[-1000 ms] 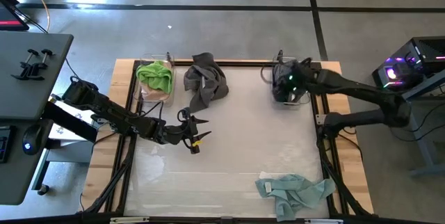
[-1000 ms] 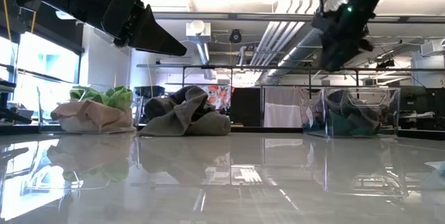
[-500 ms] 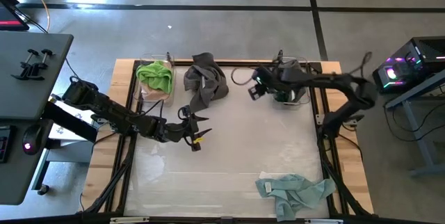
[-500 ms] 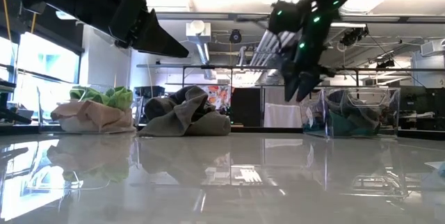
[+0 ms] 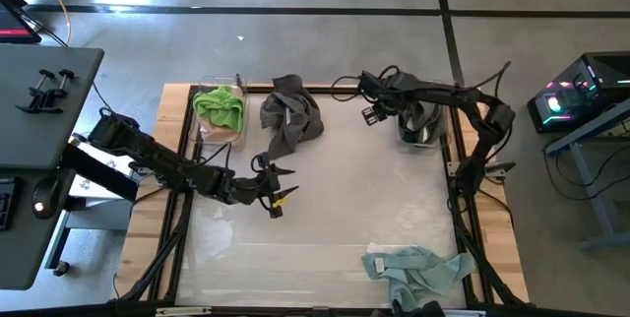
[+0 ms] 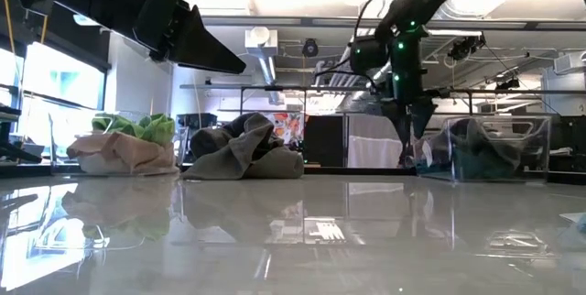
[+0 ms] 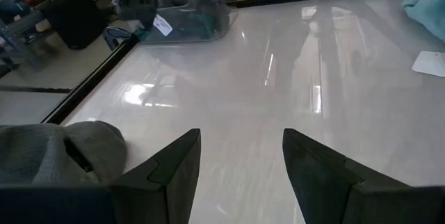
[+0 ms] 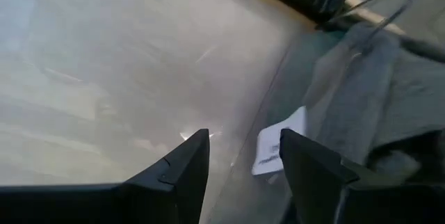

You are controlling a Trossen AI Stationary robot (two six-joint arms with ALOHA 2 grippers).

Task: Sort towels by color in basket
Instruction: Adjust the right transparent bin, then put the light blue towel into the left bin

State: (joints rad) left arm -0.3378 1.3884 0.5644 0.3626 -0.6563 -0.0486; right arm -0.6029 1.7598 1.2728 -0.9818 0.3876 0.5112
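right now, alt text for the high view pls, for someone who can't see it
Seen from above, both arms hang open and empty over a white table: left gripper mid-table, right gripper beside a clear bin. A green towel and grey towel lie along one edge, a mint towel opposite.

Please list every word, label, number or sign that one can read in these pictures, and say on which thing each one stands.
No text can be read in any view.
White tag on the grey towel in the clear bin: print too blurred to read.
White tag on the same bin's contents, left wrist view: too small to read.
White card lying on the table: it shows no print.
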